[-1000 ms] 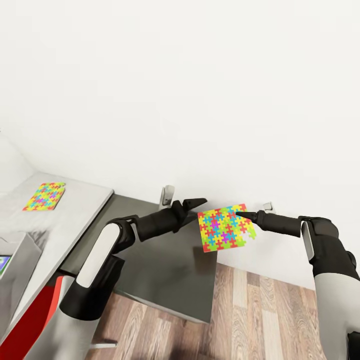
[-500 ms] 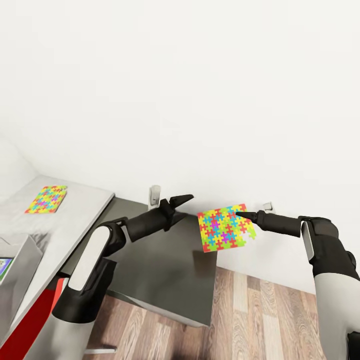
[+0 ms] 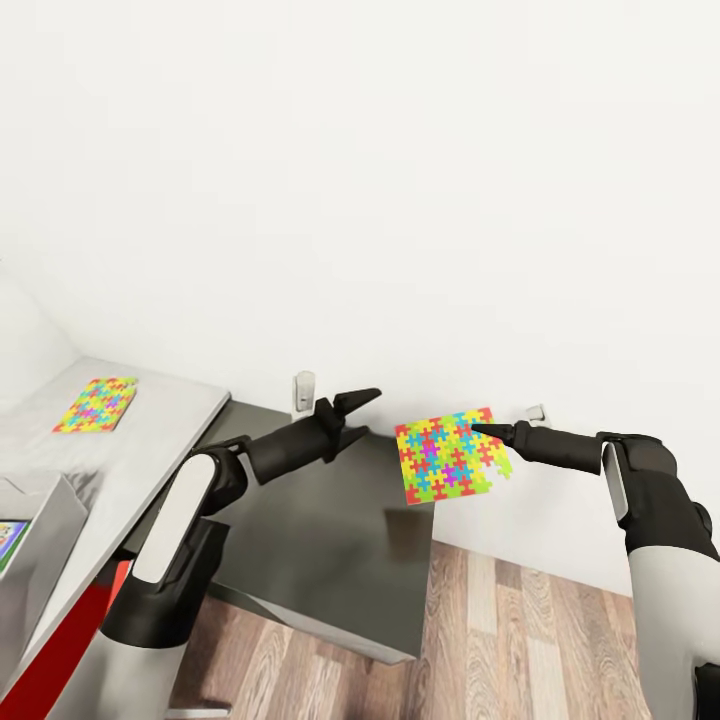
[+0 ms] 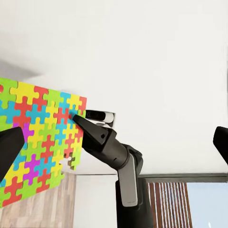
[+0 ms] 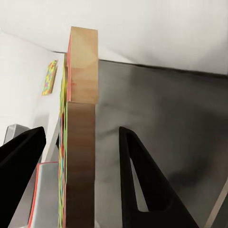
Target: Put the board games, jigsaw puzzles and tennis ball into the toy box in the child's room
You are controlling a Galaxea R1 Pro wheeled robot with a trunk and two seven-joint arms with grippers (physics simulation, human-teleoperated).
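One jigsaw puzzle (image 3: 445, 458) hangs upright in the air over the far corner of the table's dark wing (image 3: 320, 540), with my right gripper (image 3: 478, 431) shut on its upper right part. The right wrist view shows that slab (image 5: 81, 118) edge-on between the two fingers (image 5: 137, 166). My left gripper (image 3: 368, 412) stands open a little to the puzzle's left, holding nothing; from its wrist view the puzzle (image 4: 38, 142) faces it. A second jigsaw puzzle (image 3: 97, 403) lies flat on the light grey table top (image 3: 170, 420). The toy box (image 3: 35, 530) stands at the left edge with a printed box inside.
A white wall runs close behind the table, with small white fittings (image 3: 303, 390) on it. Wood-plank floor (image 3: 520, 640) lies to the right of the dark wing. Something red (image 3: 60, 640) sits below the table at the left.
My left gripper has drawn back to the left, away from the held puzzle. The view has shifted slightly. The right gripper and its puzzle kept their place.
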